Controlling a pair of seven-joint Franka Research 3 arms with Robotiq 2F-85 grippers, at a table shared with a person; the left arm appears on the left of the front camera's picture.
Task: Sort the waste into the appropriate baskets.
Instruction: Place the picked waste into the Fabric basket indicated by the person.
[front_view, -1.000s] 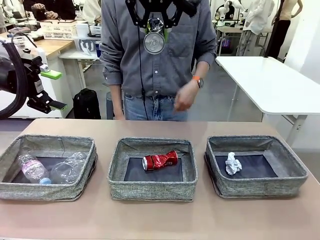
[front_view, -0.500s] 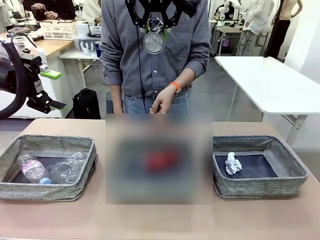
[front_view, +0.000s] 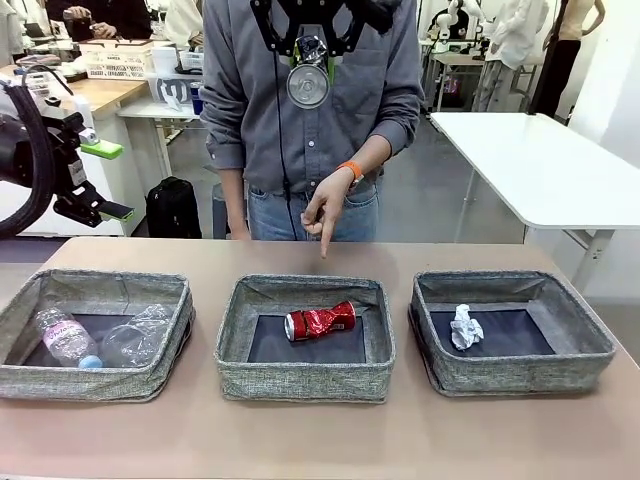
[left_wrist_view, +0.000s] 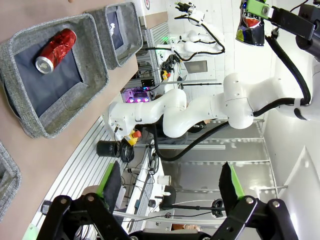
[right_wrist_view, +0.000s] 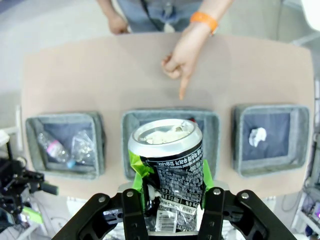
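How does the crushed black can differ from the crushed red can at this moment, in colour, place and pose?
Colour: the crushed black can is black with a silver top; the crushed red can is red.
Place: the black can is clamped in the right hand high above the table; the red can is in the middle basket.
Pose: the black can hangs between the fingers; the red can lies on its side.
Both are dented drink cans.

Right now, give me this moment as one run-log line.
right gripper: shut on crushed black can, high above middle basket | left gripper: open, empty | person's hand: pointing at middle basket | red can: in middle basket
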